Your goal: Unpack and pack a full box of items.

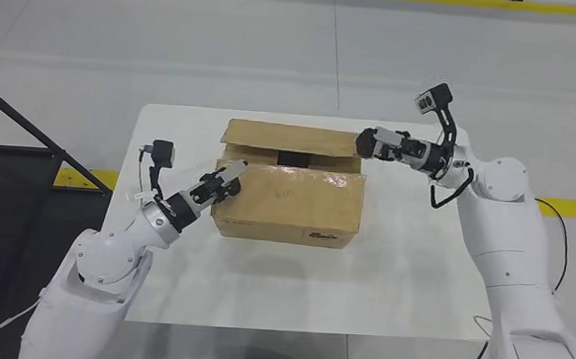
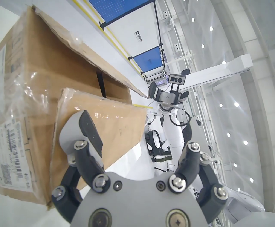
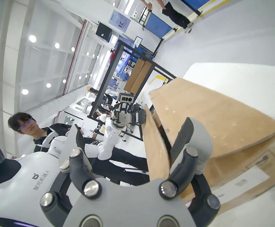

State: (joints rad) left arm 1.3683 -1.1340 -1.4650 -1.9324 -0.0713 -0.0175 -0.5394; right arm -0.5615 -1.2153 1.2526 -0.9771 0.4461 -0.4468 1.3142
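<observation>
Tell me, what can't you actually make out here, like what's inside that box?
Contents of the cardboard box: top view, its flaps leave just a dark slit.
Whether the left gripper touches the near flap: left wrist view, its finger covers the contact spot.
Whether the right gripper touches the flap edge between its fingers: right wrist view, one finger hides that spot.

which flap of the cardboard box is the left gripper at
The near flap, robot-side of the dark gap; left gripper sits at its end, while the right gripper is at the far flap.
</observation>
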